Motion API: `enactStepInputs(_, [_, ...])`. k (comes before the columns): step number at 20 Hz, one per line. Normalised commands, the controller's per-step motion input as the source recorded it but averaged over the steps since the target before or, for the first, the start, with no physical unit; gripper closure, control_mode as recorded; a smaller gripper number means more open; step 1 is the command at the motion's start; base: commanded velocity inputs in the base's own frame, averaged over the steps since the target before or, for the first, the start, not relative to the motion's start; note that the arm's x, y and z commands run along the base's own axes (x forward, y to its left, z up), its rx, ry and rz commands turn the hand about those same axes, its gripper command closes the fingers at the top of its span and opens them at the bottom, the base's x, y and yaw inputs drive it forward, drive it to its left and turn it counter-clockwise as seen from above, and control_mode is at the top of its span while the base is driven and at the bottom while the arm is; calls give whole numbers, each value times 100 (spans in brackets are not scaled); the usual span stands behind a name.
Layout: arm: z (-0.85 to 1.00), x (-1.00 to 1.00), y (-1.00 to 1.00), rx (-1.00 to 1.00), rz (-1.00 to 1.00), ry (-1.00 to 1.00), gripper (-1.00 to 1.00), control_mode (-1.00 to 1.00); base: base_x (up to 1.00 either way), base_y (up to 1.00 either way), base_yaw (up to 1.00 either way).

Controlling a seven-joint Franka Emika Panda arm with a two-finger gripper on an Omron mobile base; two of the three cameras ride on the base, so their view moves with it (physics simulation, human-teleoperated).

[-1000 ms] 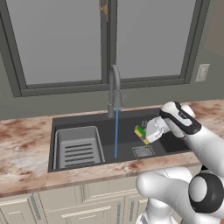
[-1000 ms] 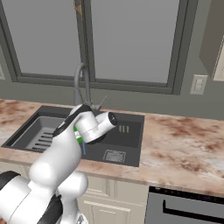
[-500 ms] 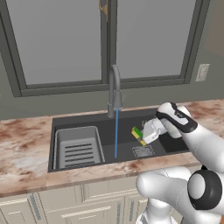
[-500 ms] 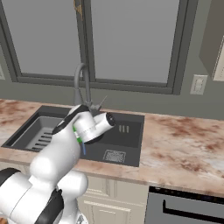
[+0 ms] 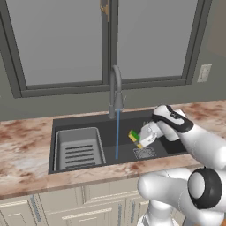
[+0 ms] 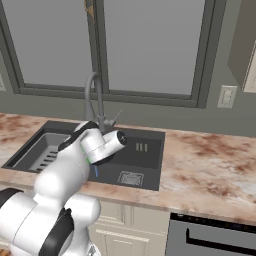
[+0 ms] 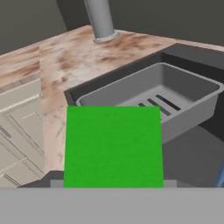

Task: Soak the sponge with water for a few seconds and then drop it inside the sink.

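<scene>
My gripper [image 5: 136, 137] is shut on the sponge [image 5: 133, 135], a green block with a yellow layer, and holds it above the sink [image 5: 79, 121] over the right half of the basin. The water [image 5: 117, 134] falls as a thin blue stream from the gooseneck faucet [image 5: 115, 88], just left of the sponge with a small gap between them. In the hand view the sponge's green face [image 7: 113, 146] covers the fingertips, and a sliver of the water [image 7: 221, 177] shows at the right edge. From the right base view my arm hides the gripper; the water [image 6: 96, 172] shows below it.
A lighter grey slotted rack [image 5: 79, 148] fills the sink's left half, and a square drain grate [image 5: 144, 153] lies below the sponge. Marbled counter [image 5: 22, 141] surrounds the basin. A window stands behind the faucet, with a wall outlet [image 5: 203, 73] to the right. An oven front [image 6: 215, 235] sits at lower right.
The gripper has carried the sponge a little to the left, closer to the water stream. The grip has stayed shut.
</scene>
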Motion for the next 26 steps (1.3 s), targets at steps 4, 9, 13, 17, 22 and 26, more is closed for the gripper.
enactStepInputs(4, [-12, 11, 6, 0, 0, 4, 100, -100, 0, 0, 0])
enactStepInputs(9, [-13, 15, 1, 0, 0, 5, 100, -100, 0, 0, 0])
enactStepInputs(13, [-19, 10, 0, 0, 0, 4, 100, -100, 0, 0, 0])
enactStepInputs(17, [-9, 5, 1, 0, 0, 2, 100, -100, 0, 0, 0])
enactStepInputs(22, [0, 2, 1, 0, 0, 0, 100, -100, 0, 0, 0])
enactStepInputs(26, [0, 13, 0, 0, 0, 0, 100, -100, 0, 0, 0])
